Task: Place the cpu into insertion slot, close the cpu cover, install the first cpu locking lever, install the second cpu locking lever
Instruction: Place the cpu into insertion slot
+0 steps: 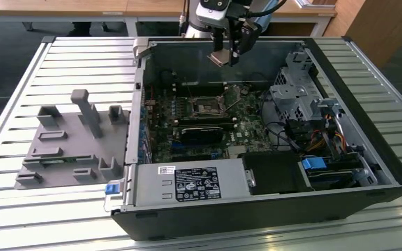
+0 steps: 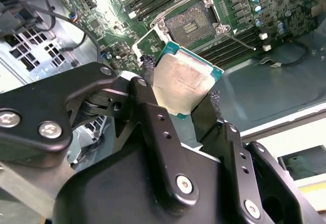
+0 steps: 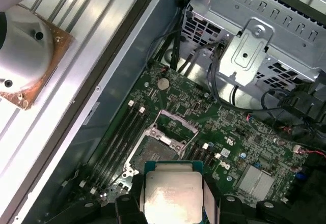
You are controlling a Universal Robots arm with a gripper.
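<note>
In the second wrist view, fingers point(image 2: 153, 117) of the end effector point(image 2: 181, 83) cover two sides of the cpu point(image 2: 186, 76). In the first wrist view, the cpu hides the near edge of the insertion slot point(image 3: 152, 150).

From where I'm standing, the arm point(image 1: 211, 13) is wearing a pale silver-grey shell near its wrist, with a dark round patch facing out. Black cables point(image 1: 269, 6) are looping away beside it. Under that, the gripper point(image 1: 227, 56) is showing as slim black bars.

In the second wrist view those bars are reading as matte black linkages point(image 2: 51, 107), thick and rounded at the corners. Silvery hex-socket screws point(image 2: 184, 184) are glinting at the joints. Small paired holes are running down each of the fingers point(image 2: 153, 122), and rough, dark, rubbery-looking pads point(image 2: 147, 63) are capping the tips.
</note>
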